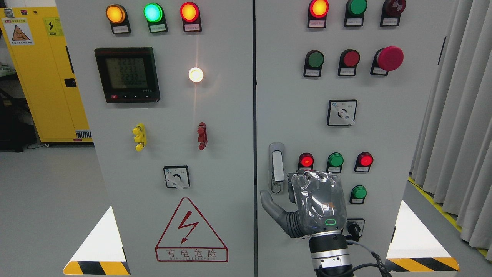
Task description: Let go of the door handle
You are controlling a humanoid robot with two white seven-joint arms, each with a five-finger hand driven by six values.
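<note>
While the right hand [317, 204] sits lower right of centre, back to camera, whether its fingers are released cannot be told. Door handle [276, 167]: just left of the hand on the right cabinet door [384, 146]; likely rigid, smooth metal, gripped along its upright lever.

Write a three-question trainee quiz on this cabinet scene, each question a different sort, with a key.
1. True or false: the right hand is to the left of the door handle.
2. Which colour is the big mushroom button at the upper right? A green, B red, C yellow.
3. Fill in: the meter display sits on the ____ door of the cabinet.

Key
1. False; the hand sits below and right of the handle.
2. B.
3. Left.
</note>
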